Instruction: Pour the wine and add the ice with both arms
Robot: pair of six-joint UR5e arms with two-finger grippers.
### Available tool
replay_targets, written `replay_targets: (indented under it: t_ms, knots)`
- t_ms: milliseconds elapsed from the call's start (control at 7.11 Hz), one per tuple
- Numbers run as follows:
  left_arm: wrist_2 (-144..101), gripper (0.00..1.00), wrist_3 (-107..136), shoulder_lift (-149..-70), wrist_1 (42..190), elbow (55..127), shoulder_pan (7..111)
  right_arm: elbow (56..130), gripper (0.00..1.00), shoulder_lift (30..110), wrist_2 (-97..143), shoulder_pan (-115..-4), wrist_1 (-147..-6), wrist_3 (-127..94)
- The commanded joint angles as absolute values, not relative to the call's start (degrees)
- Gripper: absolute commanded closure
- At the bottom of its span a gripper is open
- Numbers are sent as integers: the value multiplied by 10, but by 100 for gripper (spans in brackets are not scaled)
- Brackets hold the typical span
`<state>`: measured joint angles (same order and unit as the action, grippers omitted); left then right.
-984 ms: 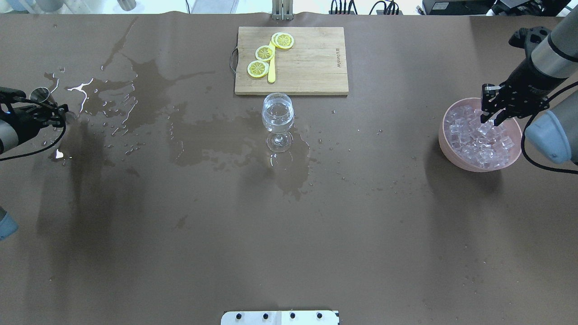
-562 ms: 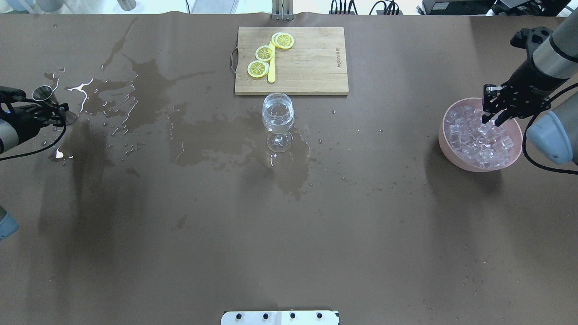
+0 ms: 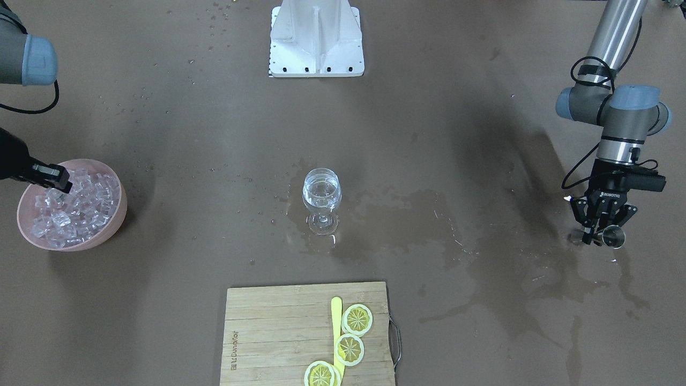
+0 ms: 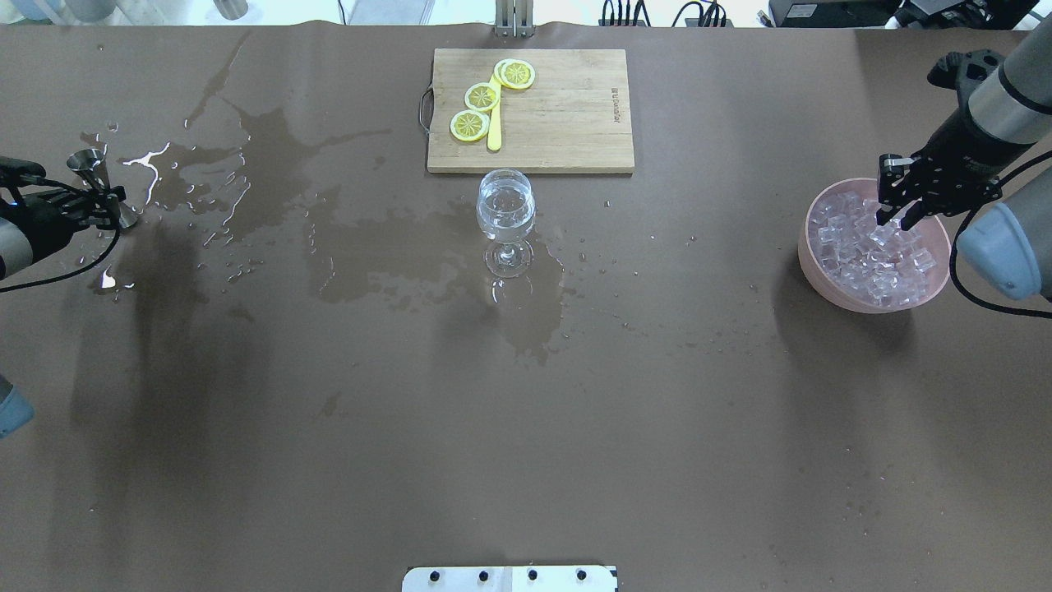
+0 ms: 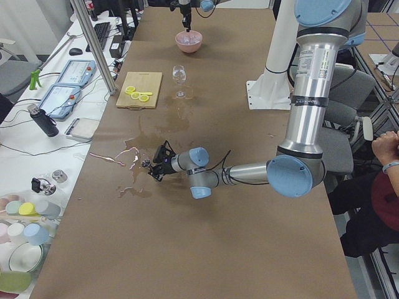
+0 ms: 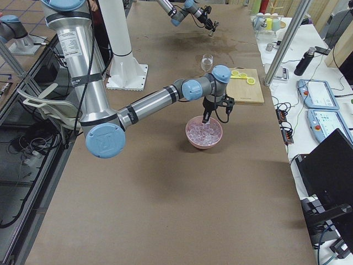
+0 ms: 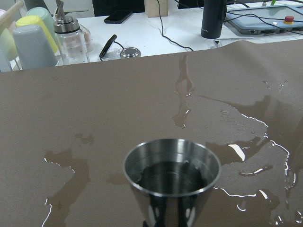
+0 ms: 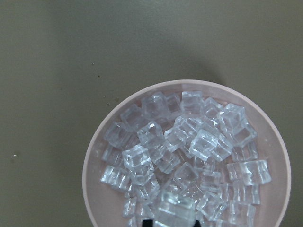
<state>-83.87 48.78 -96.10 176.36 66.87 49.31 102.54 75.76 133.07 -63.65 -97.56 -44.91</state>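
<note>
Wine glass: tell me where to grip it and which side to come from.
Probably the thin stem of the wine glass, jaws level, approaching from the robot's side. It stands upright with wine in the bowl, so a side grip keeps it level, and the cutting board sits close behind it.

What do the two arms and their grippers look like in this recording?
Both the left arm and the right arm are silver-grey tubes with light-blue joint caps, printed labels on the tubes and black cables looped outside. The left gripper and right gripper are black, two-fingered; the left's body carries white lettering.
</note>
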Motion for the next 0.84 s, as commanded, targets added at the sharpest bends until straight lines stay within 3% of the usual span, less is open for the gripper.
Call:
replay_targets:
  t_ms: [0,422,703]
  knots:
    - [-839,81,489,-961,1770,669,493,1026,65,758,1329,-637,-976,-449]
    - [-839,85,489,-960,1793,664,493,1027,65,758,1329,-640,-976,-449]
    - [-839,100,491,-960,1812,665,492,1041,65,758,1329,-646,-976,-450]
